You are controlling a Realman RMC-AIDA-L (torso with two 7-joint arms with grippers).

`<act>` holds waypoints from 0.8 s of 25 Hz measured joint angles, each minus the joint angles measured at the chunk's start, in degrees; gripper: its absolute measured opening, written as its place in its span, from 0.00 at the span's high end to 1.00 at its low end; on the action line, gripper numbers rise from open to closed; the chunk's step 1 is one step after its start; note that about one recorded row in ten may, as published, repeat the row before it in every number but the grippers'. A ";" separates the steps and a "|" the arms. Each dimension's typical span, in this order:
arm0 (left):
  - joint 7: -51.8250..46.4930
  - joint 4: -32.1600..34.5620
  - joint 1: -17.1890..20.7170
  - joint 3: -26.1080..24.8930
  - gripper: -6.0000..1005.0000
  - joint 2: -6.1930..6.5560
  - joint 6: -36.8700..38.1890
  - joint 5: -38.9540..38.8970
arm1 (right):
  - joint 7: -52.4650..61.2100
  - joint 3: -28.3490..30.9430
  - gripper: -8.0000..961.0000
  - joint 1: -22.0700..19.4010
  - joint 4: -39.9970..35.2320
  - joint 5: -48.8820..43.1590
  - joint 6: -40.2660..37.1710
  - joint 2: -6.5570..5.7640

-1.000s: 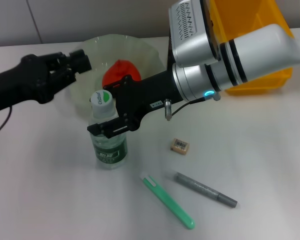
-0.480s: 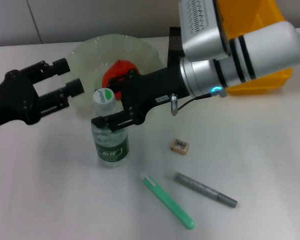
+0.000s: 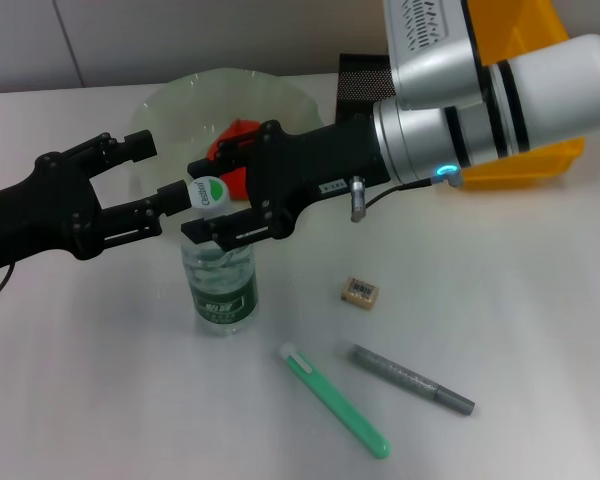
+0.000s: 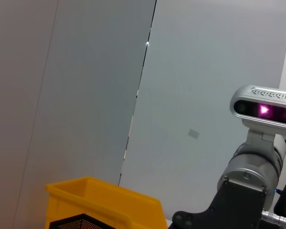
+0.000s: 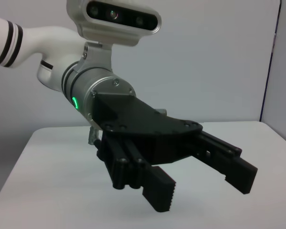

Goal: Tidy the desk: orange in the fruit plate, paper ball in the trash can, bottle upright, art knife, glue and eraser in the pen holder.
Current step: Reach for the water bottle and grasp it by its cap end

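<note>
Both pincers meet at the bottle point(image 3: 218, 275), which stands upright on the white surface point(image 3: 500, 300). The right pincer point(image 3: 218, 202) is spread around the bottle's neck just under the white cap, one finger behind it and one in front, released rather than clamped as far as the head view shows. The left pincer point(image 3: 152, 172) is also spread wide, its nearer fingertip touching or almost touching the cap from the robot's left.

Behind the right pincer the orange point(image 3: 232, 140) already lies in the fruit plate point(image 3: 170, 105). Beyond that arm stand the pen holder point(image 3: 362, 85) and the trash can point(image 3: 525, 160). On the near side, right of the bottle, lies the eraser point(image 3: 361, 291), and nearer still a green art knife point(image 3: 336, 402) and a grey glue pen point(image 3: 412, 379). No paper ball is visible.

The bottle step looks finished or nearly so. The next move probably calls for both pincers to back off without nudging the cap, then for one to go down to the eraser, knife or glue for the pen holder.
</note>
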 joint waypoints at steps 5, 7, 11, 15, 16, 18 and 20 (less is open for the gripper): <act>0.60 0.00 0.00 0.01 0.15 0.02 -0.26 0.27 | 0.97 -0.08 0.30 -1.86 -2.37 0.01 -0.30 -0.08; 0.66 0.00 -0.01 0.02 0.15 0.11 -0.31 0.56 | 1.21 0.08 0.30 -3.11 -3.67 0.01 -1.12 -0.12; 0.42 0.00 -0.29 0.02 0.16 0.29 -0.33 0.60 | 1.68 0.64 0.30 -3.76 -4.18 0.01 -2.95 -0.21; 0.11 0.00 -0.67 0.01 0.17 0.50 -0.30 0.99 | 2.58 1.18 0.30 -5.42 -6.02 0.02 -4.97 -0.29; 0.10 0.00 -0.79 0.01 0.17 0.52 -0.28 1.40 | 2.91 1.32 0.30 -6.13 -6.96 0.02 -5.35 -0.29; 0.10 0.00 -0.85 0.02 0.18 0.52 -0.27 1.64 | 3.98 1.47 0.30 -8.09 -9.40 0.03 -6.01 -0.30; 0.10 0.00 -1.04 0.01 0.18 0.54 -0.26 2.36 | 5.19 1.61 0.30 -10.36 -12.20 0.08 -6.30 -0.31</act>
